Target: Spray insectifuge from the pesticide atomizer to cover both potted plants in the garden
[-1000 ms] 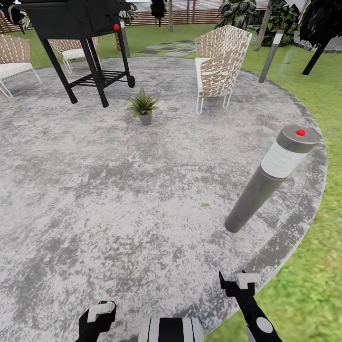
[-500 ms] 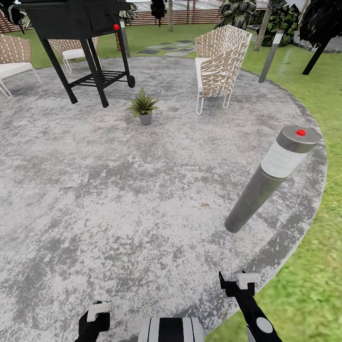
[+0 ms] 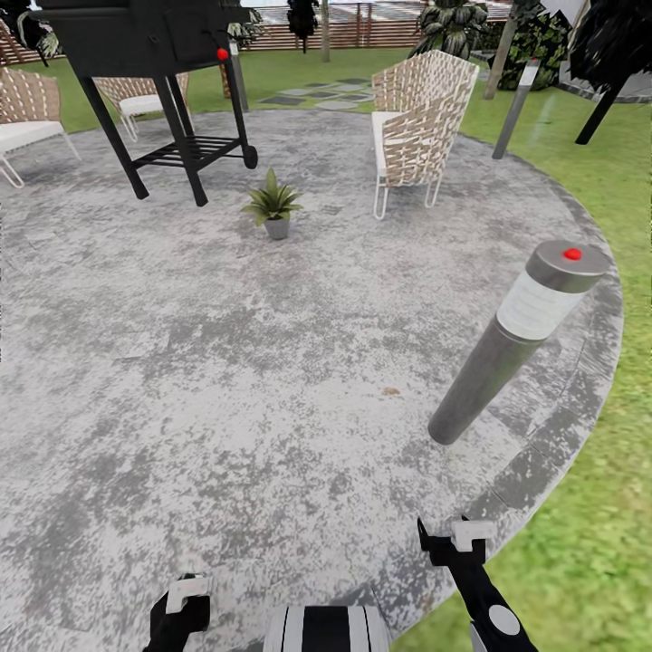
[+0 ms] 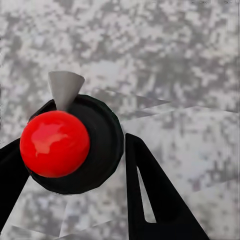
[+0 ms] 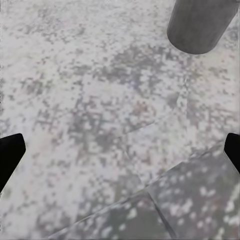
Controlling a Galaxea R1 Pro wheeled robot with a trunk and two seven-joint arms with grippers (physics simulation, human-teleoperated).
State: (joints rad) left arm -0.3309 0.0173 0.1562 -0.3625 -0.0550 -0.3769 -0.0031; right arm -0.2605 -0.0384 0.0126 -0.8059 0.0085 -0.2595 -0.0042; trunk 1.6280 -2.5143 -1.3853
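In the left wrist view the pesticide atomizer (image 4: 55, 144) is seen end-on: a red ball on a round dark body with a grey nozzle cone. It sits between the black fingers (image 4: 150, 190) of my left gripper (image 4: 75, 150), which is shut on it. The left gripper (image 3: 181, 607) hangs low by my trunk in the head view. My right gripper (image 3: 448, 543) is beside it, open over bare paving (image 5: 100, 100) with nothing between its fingers. One potted plant (image 3: 273, 204), green leaves in a grey pot, stands far ahead on the paving. The other plant is out of view.
A grey garden lamp post (image 3: 507, 349) with a red dot on top rises close at front right. A black grill cart (image 3: 154, 54) and a wicker chair (image 3: 421, 118) flank the plant. Lawn (image 3: 589, 543) borders the round paving on the right.
My left gripper has stayed at the same height at the head view's bottom edge. The right arm and the scene stay as they were.
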